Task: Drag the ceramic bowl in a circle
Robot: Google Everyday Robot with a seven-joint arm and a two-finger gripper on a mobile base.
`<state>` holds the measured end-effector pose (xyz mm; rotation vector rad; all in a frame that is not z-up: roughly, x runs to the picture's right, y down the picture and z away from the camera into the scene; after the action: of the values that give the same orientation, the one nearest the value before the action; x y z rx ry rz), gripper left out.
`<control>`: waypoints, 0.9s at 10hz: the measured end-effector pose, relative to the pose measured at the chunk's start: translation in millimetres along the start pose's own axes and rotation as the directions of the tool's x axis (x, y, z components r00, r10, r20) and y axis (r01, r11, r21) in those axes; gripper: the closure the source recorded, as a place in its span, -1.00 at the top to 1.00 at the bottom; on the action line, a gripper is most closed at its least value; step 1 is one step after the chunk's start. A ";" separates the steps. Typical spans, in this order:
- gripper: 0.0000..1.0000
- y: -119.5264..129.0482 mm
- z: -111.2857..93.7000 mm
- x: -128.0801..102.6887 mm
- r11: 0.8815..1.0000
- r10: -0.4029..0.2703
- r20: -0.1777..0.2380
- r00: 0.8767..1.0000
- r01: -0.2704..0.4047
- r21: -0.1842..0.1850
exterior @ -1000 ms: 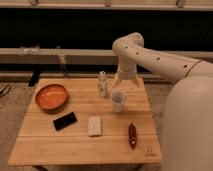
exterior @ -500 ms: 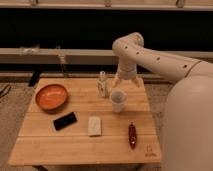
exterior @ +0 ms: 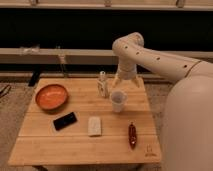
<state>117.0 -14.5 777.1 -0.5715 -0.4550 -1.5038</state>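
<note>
Pincer [exterior: 123, 85] hangs over the back part of the wooden table [exterior: 80, 147], fingers spread, nothing between them. Translucent white cup [exterior: 118, 100] stands just below and in front of the pincer, not touching. Small clear bottle [exterior: 103, 84] is upright just beside the pincer, on its left in the view. Ceramic bowl [exterior: 51, 96], orange-red inside, sits well apart from the pincer, far left near the table edge, untouched. Black phone [exterior: 65, 120] and pale rectangular block [exterior: 94, 125] lie forward-left of the pincer. Dark red elongated item [exterior: 132, 135] lies well in front, near the front edge.
</note>
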 end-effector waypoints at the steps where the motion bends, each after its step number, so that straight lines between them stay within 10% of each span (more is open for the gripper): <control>1: 0.60 0.0 0.0 0.0 1.000 0.000 0.000 1.000 0.000 0.000; 6: 0.60 -0.6 -1.5 -0.5 1.000 -0.005 -0.008 1.000 0.005 0.000; 9: 0.60 -43.4 -25.0 -14.9 0.997 -0.054 -0.041 0.998 0.056 0.046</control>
<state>71.6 -17.1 751.4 -0.4949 -0.4774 -1.5506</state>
